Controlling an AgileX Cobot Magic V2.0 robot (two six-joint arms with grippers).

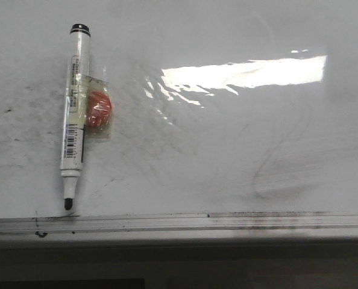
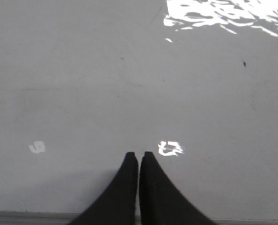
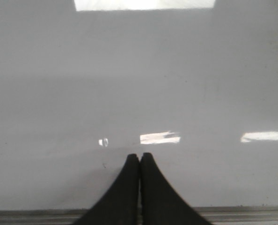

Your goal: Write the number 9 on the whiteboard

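the whiteboard (image 1: 227,150) fills the front view as a glossy white sheet, dulled by grey smudges and faint erased swirls, with a bright window glare near its upper right and a dirty metal rail (image 1: 227,221) along its near edge; no clean black figure shows on it. an uncapped marker (image 1: 74,117) lies on the board's left part, tip toward the rail, with a small orange-red object in clear wrap (image 1: 98,112) touching its side. the left gripper (image 2: 138,161) and right gripper (image 3: 139,161) each hang over bare board, jaws pressed together on nothing.
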